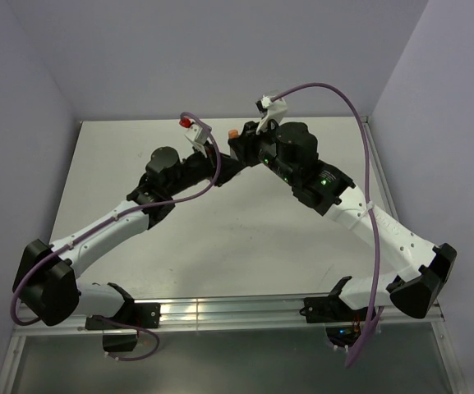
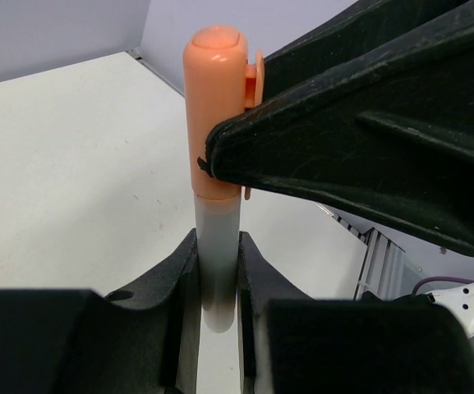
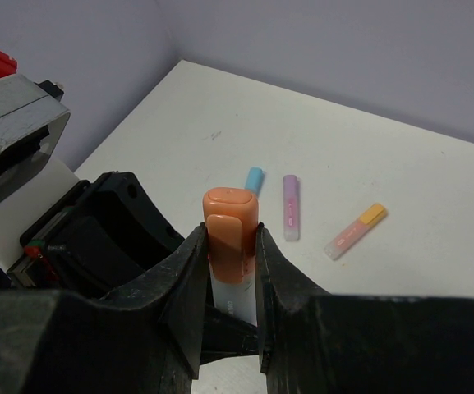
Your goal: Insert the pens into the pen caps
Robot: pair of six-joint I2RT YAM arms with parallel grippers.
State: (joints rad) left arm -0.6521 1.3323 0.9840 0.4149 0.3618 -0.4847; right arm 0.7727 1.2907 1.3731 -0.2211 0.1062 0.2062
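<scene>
- Capping is the step in hand, I'd say: both arms meet in the air over the far middle of the table (image 1: 286, 246).
- Left claw (image 2: 218, 246) is clamped on the whitish pen (image 2: 218, 217), low on the barrel, holding it upright between its fingers.
- Right claw (image 3: 231, 246) is squeezed on the orange cap (image 3: 231, 209), one finger on either side, clip facing its own camera.
- The cap sits over the pen's top end. In the left wrist view its edge meets the barrel with no tip showing, so it looks on, but I can't tell if it's fully clicked home.
- Three more lie on the table past the claws: a blue pen (image 3: 254, 179) mostly hidden behind the cap, a purple pen (image 3: 290, 207) and a pink pen (image 3: 353, 231) with a yellowish cap. The last two look capped already.
- Next move, my guess: a short straight push along the barrel to seat the cap, with both grips in line so nothing bends. Then one claw lets go and the other releases the pen high above the table.
- Risk: push off-axis and that smooth barrel could slip in the left claw.
</scene>
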